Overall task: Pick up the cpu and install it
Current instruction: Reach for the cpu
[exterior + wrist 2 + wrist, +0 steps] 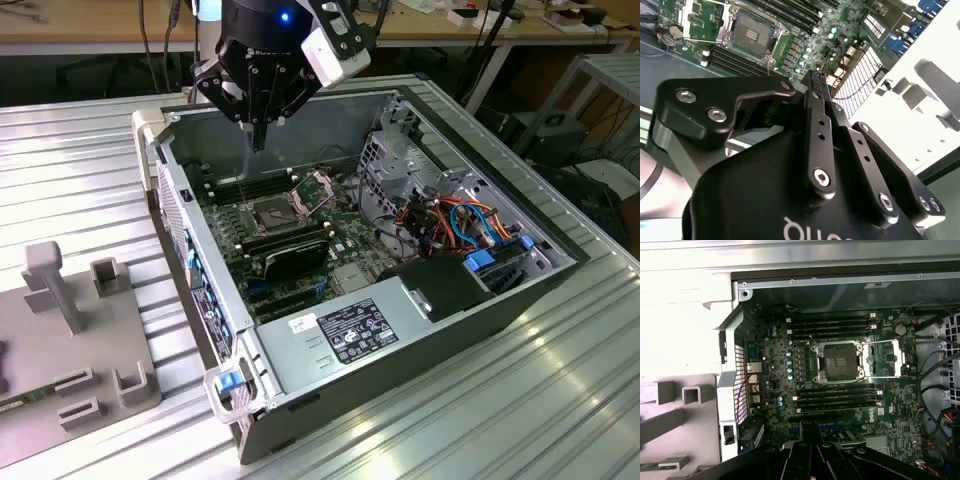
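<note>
Misalignment could damage the open square metal-framed socket (838, 361); the black robot hand (258, 140), pressed together, hovers above.

This looks like a robotics lab or workshop. A robot arm (262, 40) hangs over an opened computer case (420, 370) lying on a ribbed aluminium table (80, 150), its green circuit board (345, 245) bare. A grey fixture plate (70, 340) sits beside it. Behind stand wooden workbenches (100, 25) with dangling cables (148, 45), and a metal rack (610, 75) at the exterior view's right.
</note>
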You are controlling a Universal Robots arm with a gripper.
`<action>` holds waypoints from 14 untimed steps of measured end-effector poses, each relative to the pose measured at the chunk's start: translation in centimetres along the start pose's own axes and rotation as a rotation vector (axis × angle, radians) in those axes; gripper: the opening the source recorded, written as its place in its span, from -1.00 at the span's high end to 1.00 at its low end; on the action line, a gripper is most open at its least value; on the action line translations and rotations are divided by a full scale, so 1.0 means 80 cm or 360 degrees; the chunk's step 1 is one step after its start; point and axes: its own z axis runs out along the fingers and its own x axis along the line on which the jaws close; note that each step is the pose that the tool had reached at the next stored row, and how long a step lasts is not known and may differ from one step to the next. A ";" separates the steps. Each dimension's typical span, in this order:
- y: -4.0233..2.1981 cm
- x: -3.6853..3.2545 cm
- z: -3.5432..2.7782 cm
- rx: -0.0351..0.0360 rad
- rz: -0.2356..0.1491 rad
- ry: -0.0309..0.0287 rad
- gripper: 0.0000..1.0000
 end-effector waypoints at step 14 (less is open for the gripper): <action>0.0000 0.0000 0.0000 0.0000 0.0000 0.00000 0.79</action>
